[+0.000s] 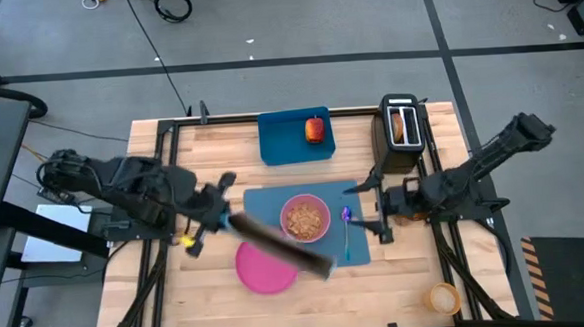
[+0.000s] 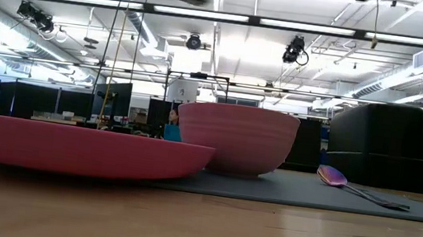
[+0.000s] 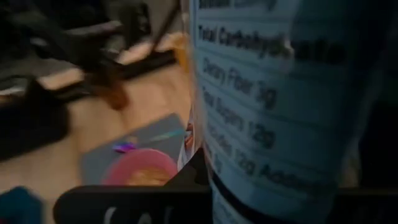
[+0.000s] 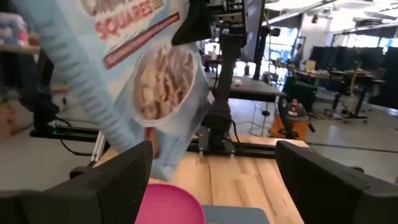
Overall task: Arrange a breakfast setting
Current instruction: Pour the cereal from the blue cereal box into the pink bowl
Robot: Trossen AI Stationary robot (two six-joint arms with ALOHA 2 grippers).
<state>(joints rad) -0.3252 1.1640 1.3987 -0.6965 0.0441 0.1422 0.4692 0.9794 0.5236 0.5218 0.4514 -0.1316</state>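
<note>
The pink bowl point(image 1: 304, 219) sits on the slate-blue mat point(image 1: 264, 201), filled with cereal, with the teal-handled spoon point(image 1: 346, 231) just beside it on the mat and the pink plate point(image 1: 265, 266) overlapping the mat's near edge. Above them the left gripper point(image 1: 214, 213) is clenched on a cereal box point(image 1: 281, 244), held tilted across bowl and plate. The right gripper point(image 1: 370, 211) is moving high above the table near the spoon, jaws spread, holding nothing.

The risk, as I judge it, is the box — tipped like this it could spill more cereal onto the mat or plate, or clip the bowl's rim as it swings away. The apple point(image 1: 315, 129) sits on the bright blue tray point(image 1: 296, 136) and the toast point(image 1: 398, 126) in the toaster point(image 1: 402, 133) (both well apart from the mat). Bare table point(image 1: 379, 289) lies open at the near right, save for the orange cup point(image 1: 443, 298) at the corner.
</note>
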